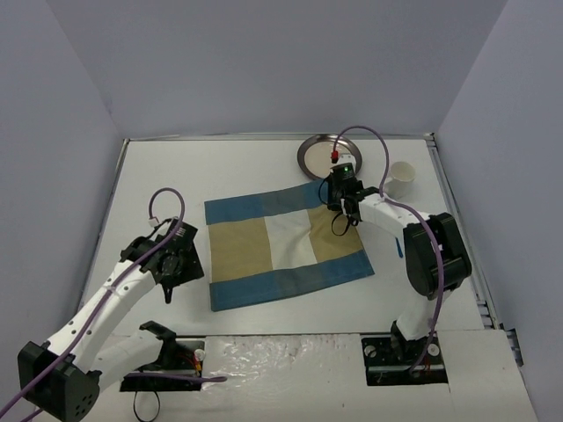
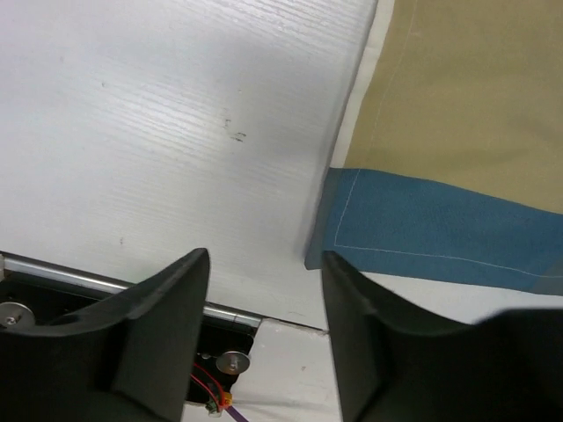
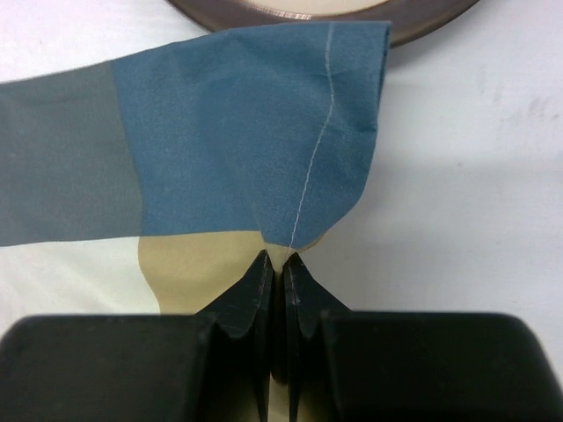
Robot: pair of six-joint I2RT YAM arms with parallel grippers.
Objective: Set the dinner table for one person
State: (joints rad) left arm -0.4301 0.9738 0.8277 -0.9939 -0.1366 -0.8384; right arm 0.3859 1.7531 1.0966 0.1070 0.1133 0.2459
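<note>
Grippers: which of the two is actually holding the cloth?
The right gripper: its jaws are shut on the placemat at its far corner by the plate. The left gripper stands open near the near-left corner, holding nothing.

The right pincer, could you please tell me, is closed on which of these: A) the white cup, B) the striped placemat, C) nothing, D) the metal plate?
B, since the right wrist view shows the right pincer shut on a raised fold of the striped placemat.
</note>
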